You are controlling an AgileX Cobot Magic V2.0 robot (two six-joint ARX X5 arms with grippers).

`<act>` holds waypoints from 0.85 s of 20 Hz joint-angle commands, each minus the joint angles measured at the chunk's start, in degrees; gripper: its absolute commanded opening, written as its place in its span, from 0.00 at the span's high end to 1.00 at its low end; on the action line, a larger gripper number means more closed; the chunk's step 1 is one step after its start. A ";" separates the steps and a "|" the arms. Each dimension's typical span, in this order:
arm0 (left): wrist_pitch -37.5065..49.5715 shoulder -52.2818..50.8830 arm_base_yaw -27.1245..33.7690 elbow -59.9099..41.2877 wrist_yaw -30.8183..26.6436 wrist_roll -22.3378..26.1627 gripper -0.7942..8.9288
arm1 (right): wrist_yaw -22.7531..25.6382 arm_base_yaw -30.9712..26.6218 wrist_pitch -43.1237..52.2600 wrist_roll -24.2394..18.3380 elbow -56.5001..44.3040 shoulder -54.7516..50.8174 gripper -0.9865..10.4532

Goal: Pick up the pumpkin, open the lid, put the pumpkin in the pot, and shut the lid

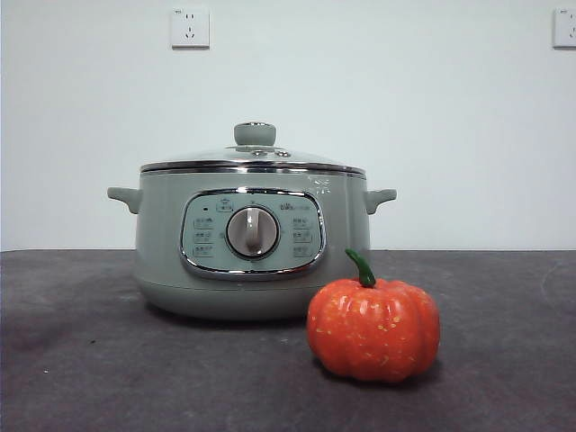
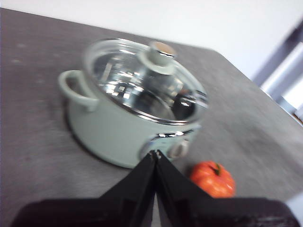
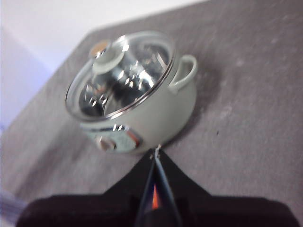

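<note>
A sage-green pot stands on the dark table, its glass lid seated and its knob untouched, while the pumpkin sits upright just in front of it, at about 4 o'clock from the dial in the front view. Both arms wait above the scene: the left gripper and the right gripper each show their jaws pressed together, holding nothing, well clear of pot and pumpkin.

The step in hand appears to be the first, the pick-up. The pumpkin lies nearer the left gripper's view (the right wrist view shows only a sliver of it), so that arm looks the likelier one to reach. Its jaws would need to spread wider than the ribbed body before descending, then close across the widest part rather than on the curved green stem, which seems apt to slip. The approach should stay on the pumpkin's open side, since the pot's front panel is close behind.
</note>
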 commanded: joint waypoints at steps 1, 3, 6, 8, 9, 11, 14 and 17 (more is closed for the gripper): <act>-3.17 3.85 0.17 4.39 3.89 6.32 0.93 | -1.27 0.17 -7.13 -8.24 7.17 4.61 0.92; -6.49 6.60 0.17 7.80 6.23 9.03 0.93 | -2.21 0.20 -12.83 -12.02 11.41 7.26 0.92; -11.80 9.79 0.15 12.35 8.39 12.31 0.93 | -2.69 0.33 -19.67 -16.02 16.66 10.08 0.92; -15.80 11.52 0.13 15.21 9.42 14.56 0.93 | -2.69 0.77 -24.41 -18.25 19.65 11.39 0.92; -17.49 12.02 0.07 16.31 9.44 15.37 0.93 | -2.51 1.16 -25.79 -18.58 20.59 11.72 0.92; -20.55 12.92 0.04 18.21 9.33 17.14 0.93 | -2.47 2.01 -27.23 -18.88 21.75 11.85 0.92; -22.34 13.20 0.00 19.87 9.25 18.12 0.93 | -2.38 3.04 -27.50 -18.86 21.97 11.80 0.92; -22.36 13.25 0.00 19.89 8.85 17.64 0.85 | -2.45 3.10 -27.50 -18.80 21.97 11.85 0.86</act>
